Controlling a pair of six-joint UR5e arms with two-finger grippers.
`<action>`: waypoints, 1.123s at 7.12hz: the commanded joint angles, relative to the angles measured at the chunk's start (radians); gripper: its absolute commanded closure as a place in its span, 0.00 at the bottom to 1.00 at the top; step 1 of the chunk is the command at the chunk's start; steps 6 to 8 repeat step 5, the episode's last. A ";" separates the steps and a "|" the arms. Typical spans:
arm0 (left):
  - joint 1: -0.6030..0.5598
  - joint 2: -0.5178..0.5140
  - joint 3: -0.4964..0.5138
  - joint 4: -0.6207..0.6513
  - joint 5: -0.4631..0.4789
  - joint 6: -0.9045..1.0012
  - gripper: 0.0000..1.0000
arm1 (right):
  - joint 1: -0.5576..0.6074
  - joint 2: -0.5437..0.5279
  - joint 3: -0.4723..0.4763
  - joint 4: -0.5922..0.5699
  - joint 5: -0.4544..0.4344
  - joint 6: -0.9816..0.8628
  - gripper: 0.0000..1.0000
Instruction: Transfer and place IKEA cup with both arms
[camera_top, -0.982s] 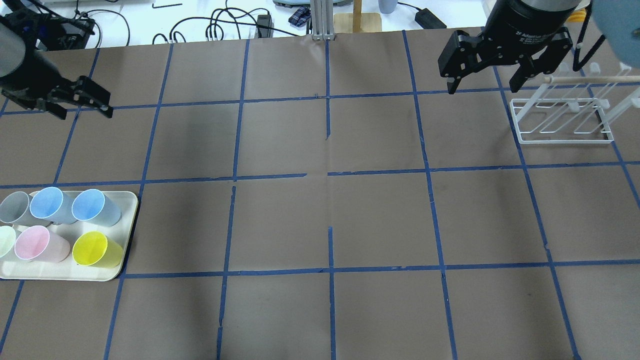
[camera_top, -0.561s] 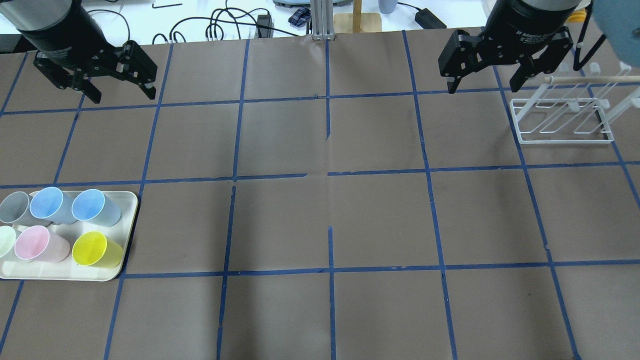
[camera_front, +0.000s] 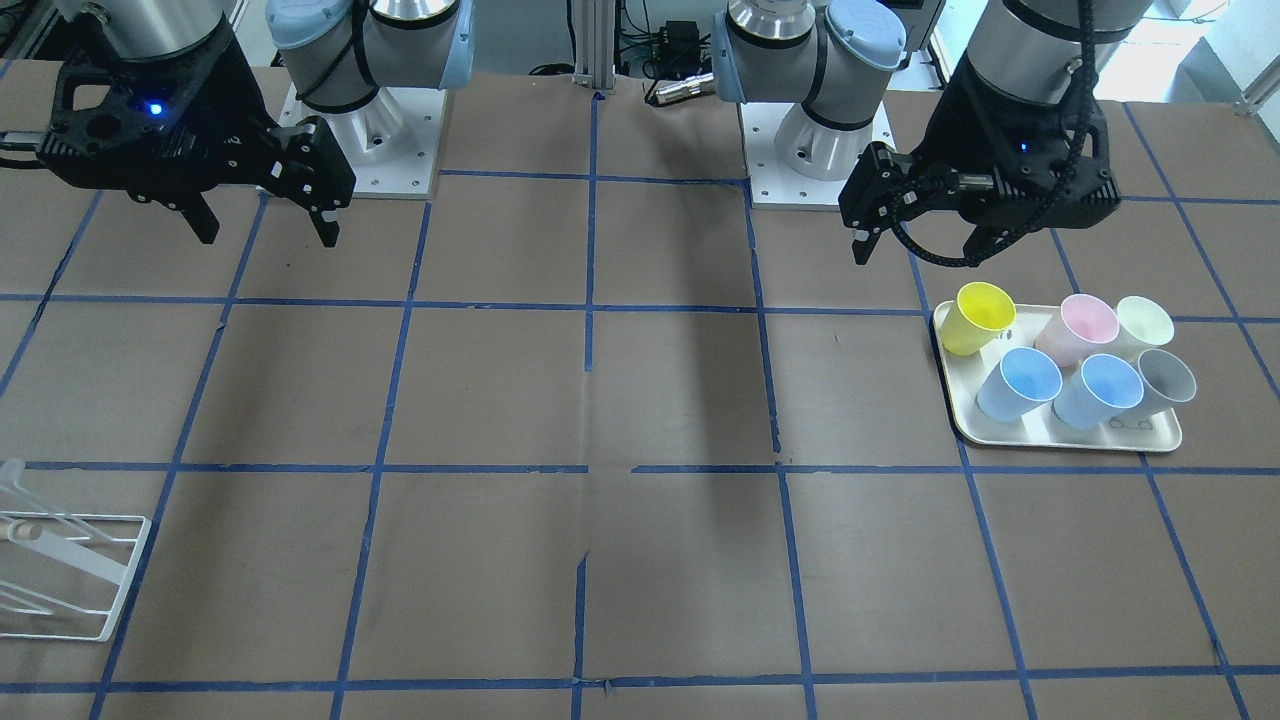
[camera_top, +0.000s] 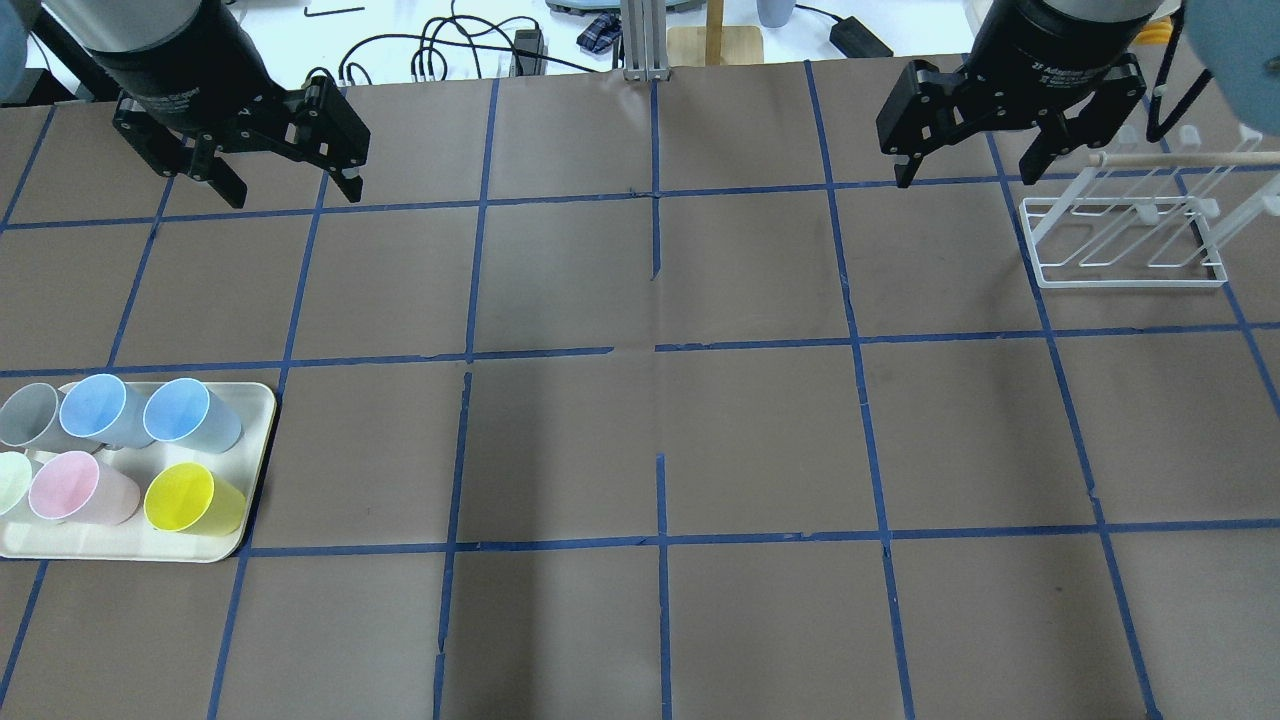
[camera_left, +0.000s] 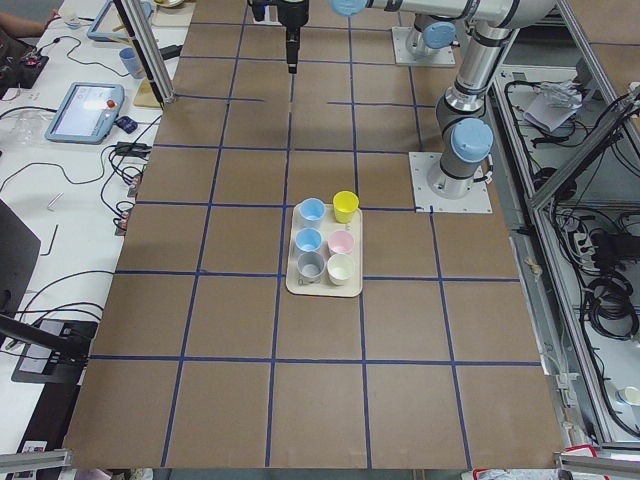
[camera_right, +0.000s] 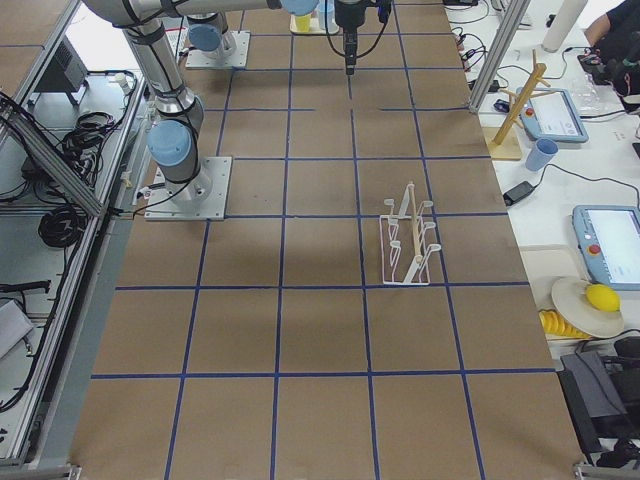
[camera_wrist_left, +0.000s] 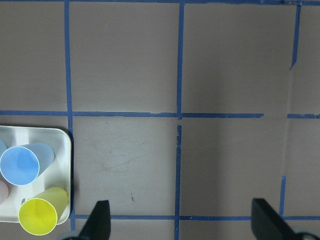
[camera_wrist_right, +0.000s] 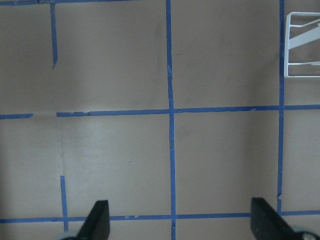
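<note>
The pale grey IKEA cup (camera_top: 25, 415) stands upright at the back left corner of a cream tray (camera_top: 255, 395). It is also in the front-facing view (camera_front: 1165, 378) and the exterior left view (camera_left: 311, 264). My left gripper (camera_top: 293, 190) is open and empty, high above the table's far left part, well beyond the tray. The left wrist view shows its fingertips (camera_wrist_left: 100, 222) wide apart, with one end of the tray and some of its cups in sight. My right gripper (camera_top: 965, 175) is open and empty at the far right, beside a white wire rack (camera_top: 1130, 240).
The tray also holds two light-blue cups (camera_top: 95, 408) (camera_top: 185, 412), a pink cup (camera_top: 75, 487), a yellow cup (camera_top: 190, 497) and a pale green cup (camera_top: 10, 482). Brown paper with a blue tape grid covers the table. Cables and devices lie past the far edge.
My left gripper has swung from the view's far left edge to the right, and now hangs open over the far left grid squares. The right arm and the cups have not moved.
</note>
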 joint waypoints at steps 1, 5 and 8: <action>0.002 0.000 -0.003 0.026 0.003 0.008 0.00 | 0.000 0.000 0.001 0.000 -0.002 0.000 0.00; 0.000 0.000 -0.005 0.044 0.004 0.011 0.00 | 0.000 -0.002 0.002 0.002 -0.005 0.000 0.00; 0.000 0.000 -0.005 0.044 0.004 0.011 0.00 | 0.000 -0.002 0.002 0.002 -0.005 0.000 0.00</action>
